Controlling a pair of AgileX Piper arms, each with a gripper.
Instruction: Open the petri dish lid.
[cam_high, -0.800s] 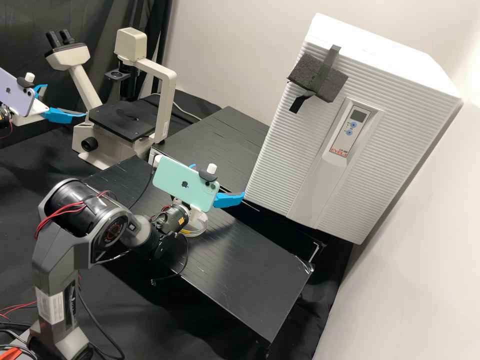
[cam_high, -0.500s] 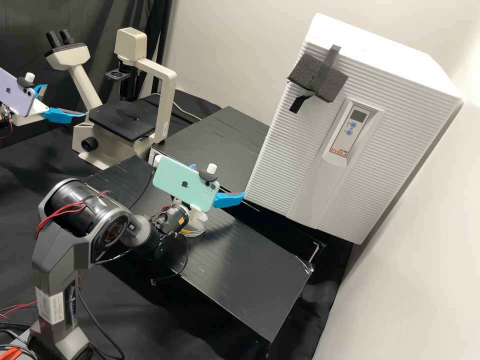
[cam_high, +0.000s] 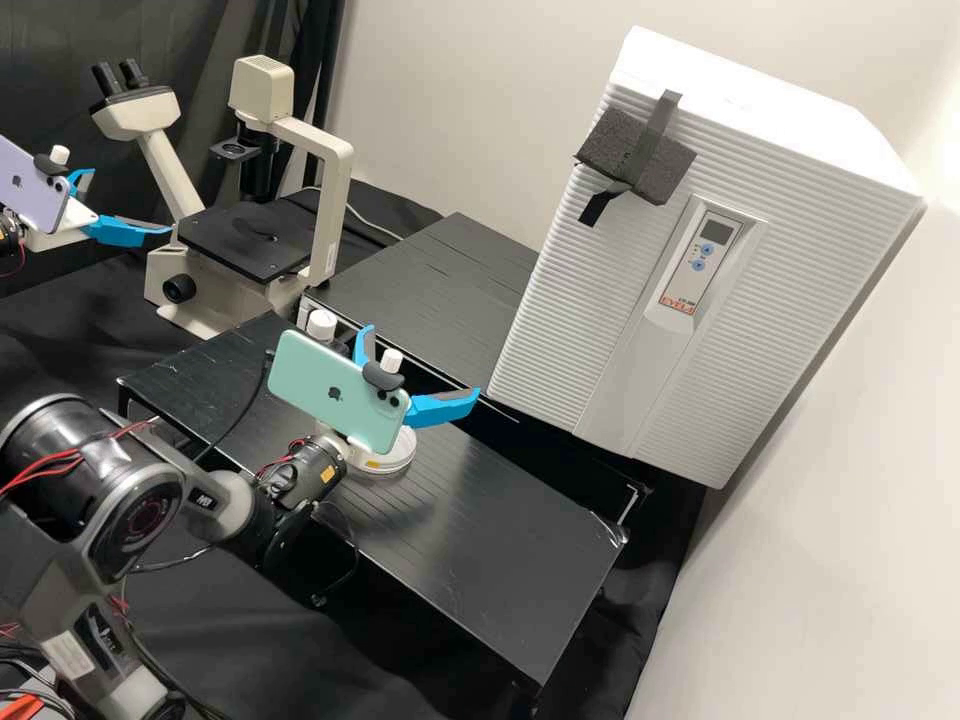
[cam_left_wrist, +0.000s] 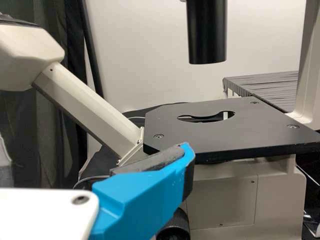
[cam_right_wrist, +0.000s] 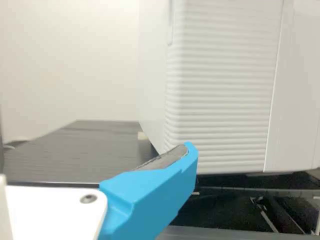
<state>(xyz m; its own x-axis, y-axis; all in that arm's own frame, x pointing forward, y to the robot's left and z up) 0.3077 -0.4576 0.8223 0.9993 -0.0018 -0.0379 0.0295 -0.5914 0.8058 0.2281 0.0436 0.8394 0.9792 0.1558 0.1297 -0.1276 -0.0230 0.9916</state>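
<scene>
High view: the petri dish (cam_high: 400, 456) sits on the black bench (cam_high: 500, 560), in from the near edge, partly behind the mint phone (cam_high: 330, 392). The right gripper (cam_high: 424, 360) has its fingers spread, near the white cabinet (cam_high: 560, 350); the left gripper (cam_high: 131, 201), beside the microscope (cam_high: 332, 200), is wide open too.

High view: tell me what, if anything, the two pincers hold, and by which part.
Nothing is held: the left pincer, near the microscope, and the right pincer, near the incubator, both stand open and empty.
</scene>
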